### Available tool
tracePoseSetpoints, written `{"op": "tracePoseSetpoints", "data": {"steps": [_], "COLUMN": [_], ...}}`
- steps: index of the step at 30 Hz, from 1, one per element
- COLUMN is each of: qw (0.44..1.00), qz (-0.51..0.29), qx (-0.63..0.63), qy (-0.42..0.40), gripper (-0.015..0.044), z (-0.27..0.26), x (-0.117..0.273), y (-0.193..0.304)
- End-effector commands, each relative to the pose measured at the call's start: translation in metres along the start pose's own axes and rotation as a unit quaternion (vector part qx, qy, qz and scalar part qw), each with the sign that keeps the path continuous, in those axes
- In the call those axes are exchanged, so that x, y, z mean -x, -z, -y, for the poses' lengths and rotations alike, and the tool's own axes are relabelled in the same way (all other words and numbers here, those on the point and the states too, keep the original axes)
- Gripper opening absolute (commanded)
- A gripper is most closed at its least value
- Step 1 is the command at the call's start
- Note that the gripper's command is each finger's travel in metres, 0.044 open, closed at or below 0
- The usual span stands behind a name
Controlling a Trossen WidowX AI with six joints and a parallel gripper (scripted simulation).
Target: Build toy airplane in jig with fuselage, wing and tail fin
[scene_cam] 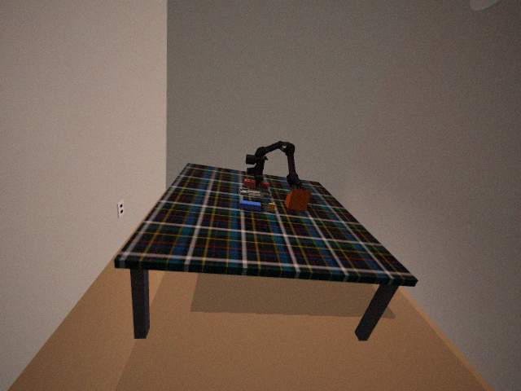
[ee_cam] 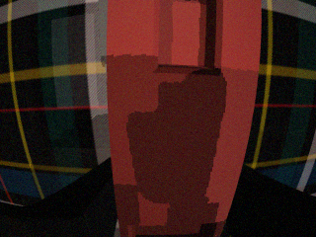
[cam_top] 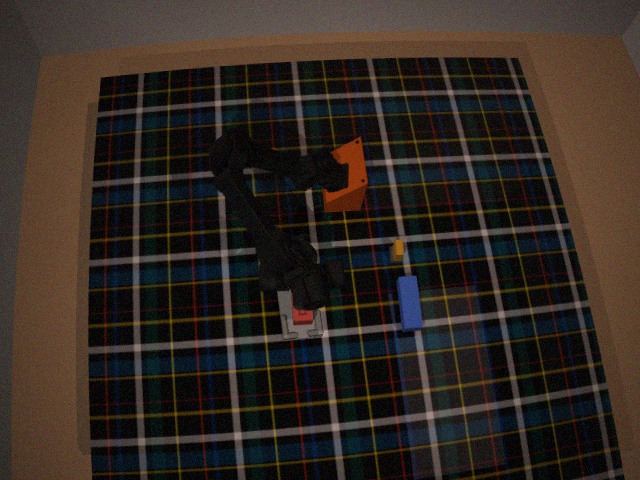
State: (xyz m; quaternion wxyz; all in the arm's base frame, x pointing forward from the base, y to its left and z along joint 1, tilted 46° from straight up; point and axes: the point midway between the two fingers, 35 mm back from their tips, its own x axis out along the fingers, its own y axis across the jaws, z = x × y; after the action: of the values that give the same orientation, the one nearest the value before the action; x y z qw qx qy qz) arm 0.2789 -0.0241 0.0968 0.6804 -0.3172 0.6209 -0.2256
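The red fuselage [cam_top: 302, 315] [scene_cam: 250, 183] [ee_cam: 237, 123] is held level above the grey cradle [cam_top: 285, 306] [scene_cam: 251, 193], with a gap under it in the exterior view. From above it overlaps the cradle's middle. My gripper [scene_cam: 258, 184] [ee_cam: 169, 162] is shut on the fuselage; its hand hides part of both in the top view. A socket opening shows on the fuselage's top in the wrist view. The blue wing [cam_top: 409, 302] [scene_cam: 250, 205] lies on the cloth, right of the cradle from above. The small yellow tail fin [cam_top: 398, 249] [scene_cam: 271, 206] stands near the wing's end.
A large orange block [cam_top: 356, 173] [scene_cam: 298, 199] stands beside the arm's base. A faint pale see-through patch [cam_top: 449, 372] lies over the plaid cloth, beside and beyond the wing. The arm reaches from its base over the cloth to the cradle.
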Motion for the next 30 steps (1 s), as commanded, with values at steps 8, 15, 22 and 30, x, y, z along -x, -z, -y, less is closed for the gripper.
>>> {"op": "tracePoseSetpoints", "data": {"steps": [8, 15, 22, 30], "qw": [1.0, 1.0, 1.0, 1.0], "qz": [0.004, 0.004, 0.004, 0.004], "qx": [0.0, 0.0, 0.0, 0.0], "qy": [0.002, 0.002, 0.002, 0.002], "gripper": [0.0197, 0.0197, 0.0197, 0.0197], "z": [0.0024, 0.0024, 0.0024, 0.0039], "x": [0.001, 0.001, 0.001, -0.0022], "y": [0.0004, 0.0004, 0.0004, -0.0005]}}
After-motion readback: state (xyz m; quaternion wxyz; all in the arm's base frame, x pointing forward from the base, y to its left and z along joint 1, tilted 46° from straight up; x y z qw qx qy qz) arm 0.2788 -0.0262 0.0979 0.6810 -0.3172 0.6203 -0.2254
